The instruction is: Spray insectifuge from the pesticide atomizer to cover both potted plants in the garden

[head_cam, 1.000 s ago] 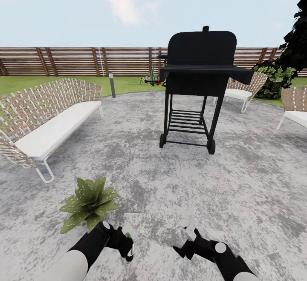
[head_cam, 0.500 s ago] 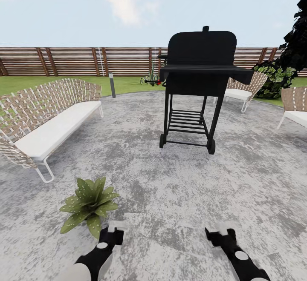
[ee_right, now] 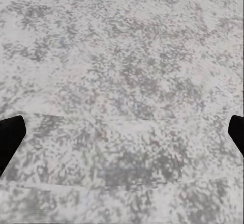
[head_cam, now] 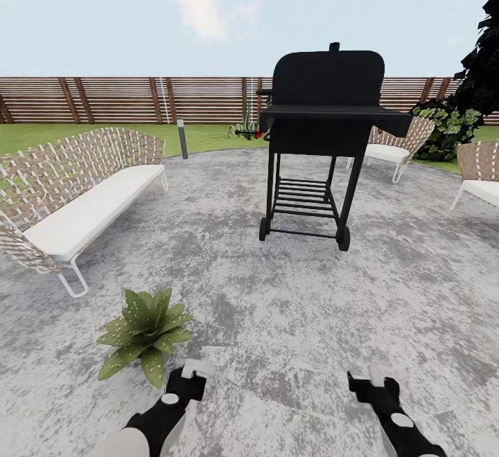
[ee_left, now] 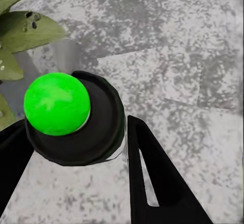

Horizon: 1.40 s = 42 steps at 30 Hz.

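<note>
Grey mottled paving (head_cam: 291,318) lay under both arms. Left hand (ee_left: 76,147) pinched the sprayer (ee_left: 71,119), beside a potted plant (head_cam: 143,331) at 7 o'clock. Right hand (head_cam: 374,389) spread wide.

Bright, even rendered daylight, barely any shadows, coarse blotchy textures.

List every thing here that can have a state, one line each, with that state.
Left pincer: shut on the atomizer.
Round black pesticide atomizer with a bright green ball top: held between the left fingers, above the paving.
Right pincer: open, empty.
Broad-leaved green potted plant: upright on the grey paving, beside the left pincer.
Black wheeled grill: lid closed.
</note>
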Tool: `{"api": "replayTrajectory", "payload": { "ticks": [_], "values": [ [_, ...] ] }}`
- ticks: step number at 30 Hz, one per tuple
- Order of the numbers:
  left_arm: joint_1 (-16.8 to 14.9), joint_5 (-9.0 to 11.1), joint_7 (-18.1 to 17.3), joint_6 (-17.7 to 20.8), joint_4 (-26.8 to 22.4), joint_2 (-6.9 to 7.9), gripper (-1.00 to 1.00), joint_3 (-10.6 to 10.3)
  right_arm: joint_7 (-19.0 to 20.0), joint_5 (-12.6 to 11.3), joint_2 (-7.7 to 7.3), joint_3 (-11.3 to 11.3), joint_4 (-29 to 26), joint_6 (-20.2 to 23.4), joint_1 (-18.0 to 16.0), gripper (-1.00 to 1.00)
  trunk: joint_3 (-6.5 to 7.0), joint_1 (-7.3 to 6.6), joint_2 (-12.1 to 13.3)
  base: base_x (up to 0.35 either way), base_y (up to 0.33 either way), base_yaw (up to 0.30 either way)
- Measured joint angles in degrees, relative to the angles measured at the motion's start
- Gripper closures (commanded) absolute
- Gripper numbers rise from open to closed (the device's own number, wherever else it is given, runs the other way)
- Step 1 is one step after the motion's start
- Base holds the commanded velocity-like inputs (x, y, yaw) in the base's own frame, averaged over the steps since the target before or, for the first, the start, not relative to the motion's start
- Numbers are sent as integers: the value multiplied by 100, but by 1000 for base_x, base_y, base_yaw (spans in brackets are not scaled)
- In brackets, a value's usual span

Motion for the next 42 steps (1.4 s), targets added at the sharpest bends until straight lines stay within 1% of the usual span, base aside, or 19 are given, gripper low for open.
{"api": "replayTrajectory", "payload": {
  "ticks": [2,3,4,5,7,9,10,12,13,15,18,19,21,23,25,30,38,41,42],
  "values": [
    [-14,-119,-225,153,-6,6,100,-234,584,11,-143,10,-5,-3,0,-100,0,0,0,0,0,0],
    [-33,-174,-509,390,-31,17,100,-425,1033,75,-272,46,-13,-3,0,-100,0,0,0,0,0,0],
    [-47,-207,-723,553,-47,25,100,-533,1297,138,-357,83,-18,-3,0,-100,0,0,0,0,0,0],
    [-64,-219,-986,702,-61,33,100,-625,1541,216,-439,124,-21,-2,0,-100,0,0,0,0,0,0],
    [-212,-252,-1826,948,-80,58,100,-855,2248,479,-594,283,-34,1,0,-100,1,0,0,0,0,0],
    [-313,-276,-2293,1014,-80,65,100,-1036,2706,647,-629,450,-38,5,1,-100,0,0,0,0,0,0],
    [-353,-330,-2604,1060,-78,67,100,-1220,3008,747,-641,598,-36,6,1,-100,0,0,0,0,0,0],
    [-378,-499,-2972,1156,-76,64,100,-1526,3285,827,-644,822,-31,0,0,-100,0,0,0,0,0,0],
    [-387,-625,-3181,1253,-77,52,100,-1733,3382,852,-641,1017,-28,-2,0,-100,0,0,0,0,0,0],
    [-396,-713,-3369,1359,-80,40,100,-1890,3445,867,-613,1283,-21,-3,0,-100,0,0,0,0,0,0],
    [-414,-821,-3679,1426,-82,26,100,-2008,3478,872,-580,1854,-17,-6,-1,-100,0,0,0,0,0,0],
    [-417,-928,-3873,1439,-81,24,100,-2087,3482,868,-571,2052,-16,-9,-1,-100,0,0,0,0,0,0],
    [-420,-1102,-4120,1483,-82,23,100,-2185,3485,866,-560,2197,-18,-11,-1,-100,0,0,0,0,0,0],
    [-421,-1304,-4313,1677,-82,15,100,-2248,3495,864,-544,2276,-21,-12,-1,-100,0,0,0,0,0,0],
    [-422,-1366,-4348,1767,-83,5,100,-2250,3500,864,-513,2293,-20,-12,-1,-100,0,0,0,0,0,0],
    [-422,-1587,-4369,1845,-83,-23,100,-2256,3504,870,-314,2305,-27,-13,-1,-100,0,0,0,0,0,0],
    [-399,-1684,-4397,1854,-75,-13,100,-2270,3593,872,-192,2321,-43,-13,-1,-100,0,0,0,0,0,0],
    [-418,-2081,-4665,1953,-79,-21,100,-2296,3940,873,-109,2321,-290,-13,-1,-100,0,0,0,0,0,0],
    [-419,-2186,-4734,2001,-81,-21,100,-2297,4049,874,-100,2322,-337,-13,-1,100,0,0,0,0,0,0]
  ]
}}
